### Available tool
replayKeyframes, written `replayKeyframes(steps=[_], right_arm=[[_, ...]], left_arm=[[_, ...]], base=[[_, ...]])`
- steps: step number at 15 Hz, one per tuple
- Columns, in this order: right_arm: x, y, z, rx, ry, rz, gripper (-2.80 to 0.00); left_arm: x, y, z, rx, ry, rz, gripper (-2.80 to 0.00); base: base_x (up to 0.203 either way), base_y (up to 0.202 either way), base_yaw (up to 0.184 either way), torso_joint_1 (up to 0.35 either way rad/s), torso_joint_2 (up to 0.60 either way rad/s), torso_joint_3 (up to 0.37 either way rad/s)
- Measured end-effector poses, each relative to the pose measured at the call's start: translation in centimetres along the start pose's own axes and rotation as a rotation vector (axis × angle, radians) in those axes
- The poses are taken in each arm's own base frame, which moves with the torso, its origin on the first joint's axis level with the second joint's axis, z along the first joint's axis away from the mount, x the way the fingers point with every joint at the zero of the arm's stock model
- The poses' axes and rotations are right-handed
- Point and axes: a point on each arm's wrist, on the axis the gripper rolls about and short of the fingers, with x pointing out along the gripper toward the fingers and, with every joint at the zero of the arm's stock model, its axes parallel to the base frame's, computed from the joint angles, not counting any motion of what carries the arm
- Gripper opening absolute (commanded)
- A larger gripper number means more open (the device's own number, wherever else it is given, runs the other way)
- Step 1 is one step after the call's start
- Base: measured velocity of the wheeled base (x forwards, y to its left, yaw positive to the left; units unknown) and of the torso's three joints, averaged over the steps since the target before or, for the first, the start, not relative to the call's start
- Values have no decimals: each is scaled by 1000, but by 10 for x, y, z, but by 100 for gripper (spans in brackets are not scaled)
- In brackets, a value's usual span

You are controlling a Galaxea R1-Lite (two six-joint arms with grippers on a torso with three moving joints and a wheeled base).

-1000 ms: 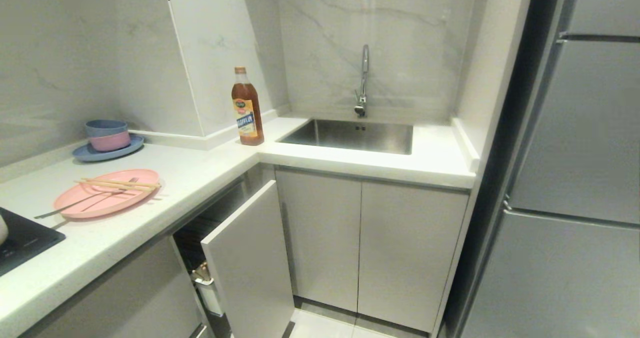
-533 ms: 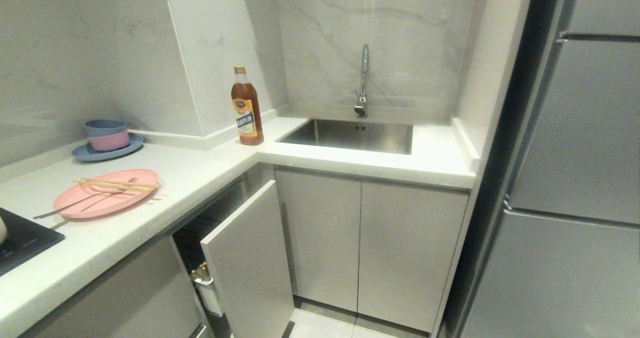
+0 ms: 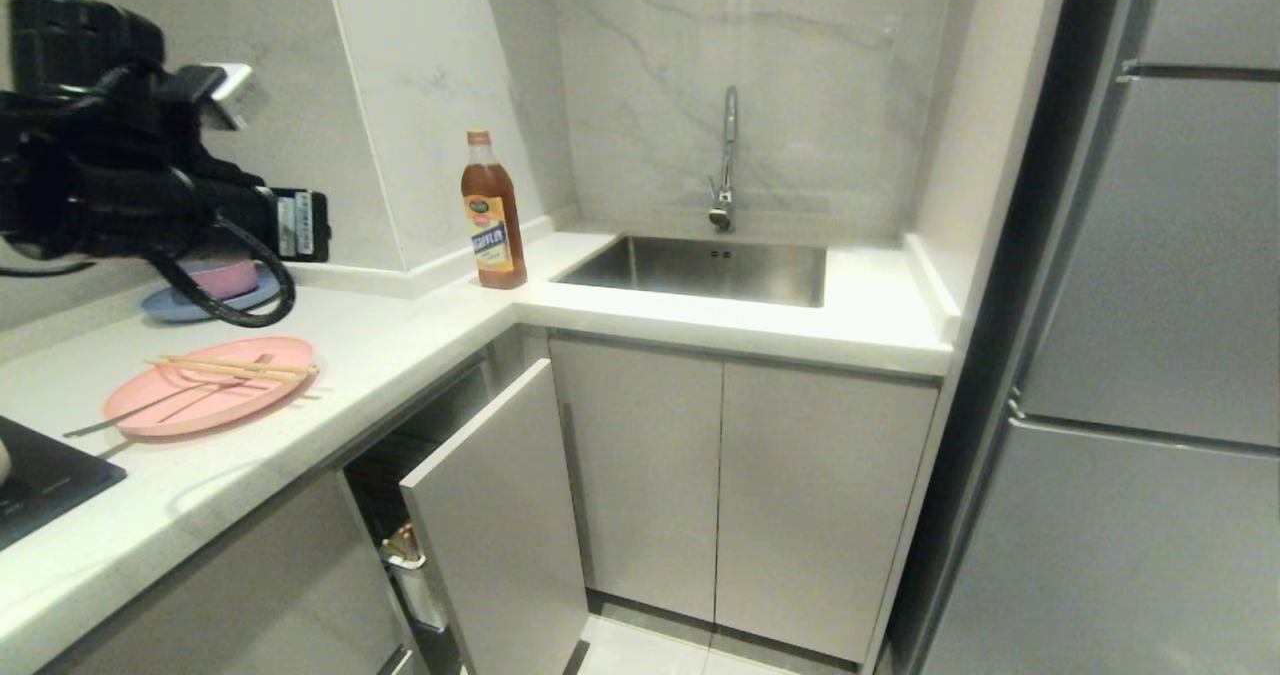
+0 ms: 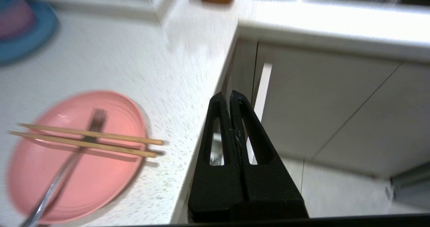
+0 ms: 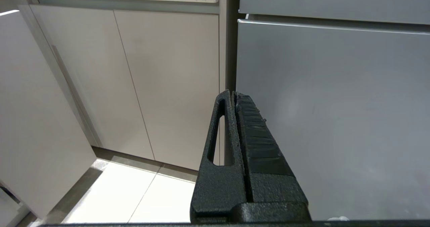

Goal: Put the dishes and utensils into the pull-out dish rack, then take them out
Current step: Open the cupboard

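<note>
Bottle (image 3: 494, 213) label: orange w/ blue band, text unreadable.

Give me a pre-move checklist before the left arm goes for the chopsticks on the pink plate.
1. Left gripper empty: ok, fingers pressed together on nothing.
2. Left gripper open for a pick: not ok, shut.
3. Chopsticks reachable: ok, lying across the pink plate, on top of the fork.
4. Dish rack pulled out: ok, front panel stands out from the cabinets.
5. Rack slots free: cannot tell, inside is mostly hidden.
6. Right gripper out of the way: ok, shut, low by the cabinets.
</note>
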Motion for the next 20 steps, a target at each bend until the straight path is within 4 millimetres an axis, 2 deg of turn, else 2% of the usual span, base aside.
replayKeyframes(steps=[3,9,14,20], right_arm=[[0,0,0,0,0,0,-280],[0,0,0,0,0,0,-280],[0,0,0,0,0,0,-280],[0,0,0,0,0,0,-280]], left_arm=[[45,-13,-17,40,204,38,-280],[112,-31,-49,102,365,135,-280],[144,-55,-75,152,455,98,-280],[174,-60,-97,165,518,97,-280]], base=[[0,0,0,0,0,0],[0,0,0,0,0,0],[0,0,0,0,0,0],[0,0,0,0,0,0]])
